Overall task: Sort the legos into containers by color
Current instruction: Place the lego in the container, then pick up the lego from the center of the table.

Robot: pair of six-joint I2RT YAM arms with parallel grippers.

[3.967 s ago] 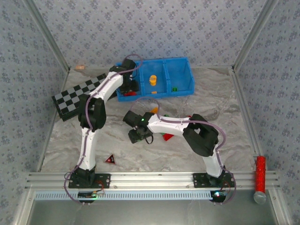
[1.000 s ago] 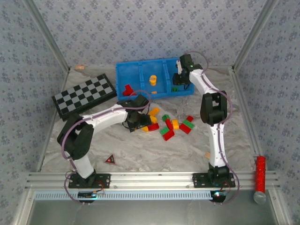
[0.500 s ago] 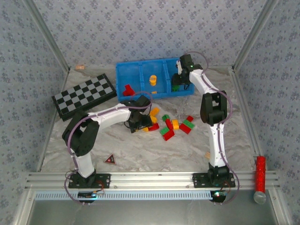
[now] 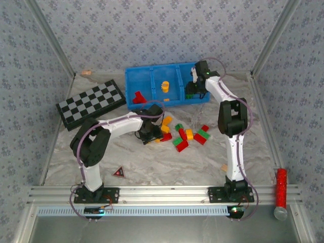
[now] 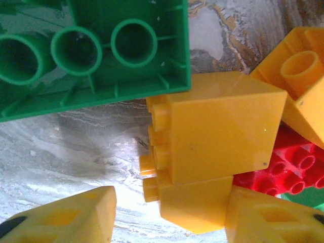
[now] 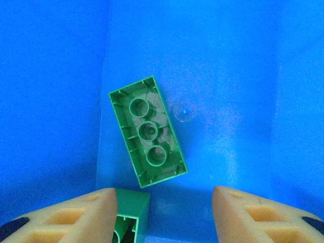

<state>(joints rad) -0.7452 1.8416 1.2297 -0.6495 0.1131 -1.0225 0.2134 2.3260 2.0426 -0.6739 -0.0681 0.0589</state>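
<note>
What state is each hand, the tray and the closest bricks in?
left hand, open, straddling yellow brick
yellow brick, on its side, not clamped
right hand, open over the tray
green brick, lying loose in tray, hollow side up
tray, upright, holding few bricks

Yellow brick (image 5: 223,131): smooth glossy plastic w/ faint specks. Blue tray (image 6: 243,76): glossy moulded plastic. Tabletop (image 4: 167,164): matt, marble-print finish. Front rail (image 4: 167,193): ribbed bare metal, satin.
</note>
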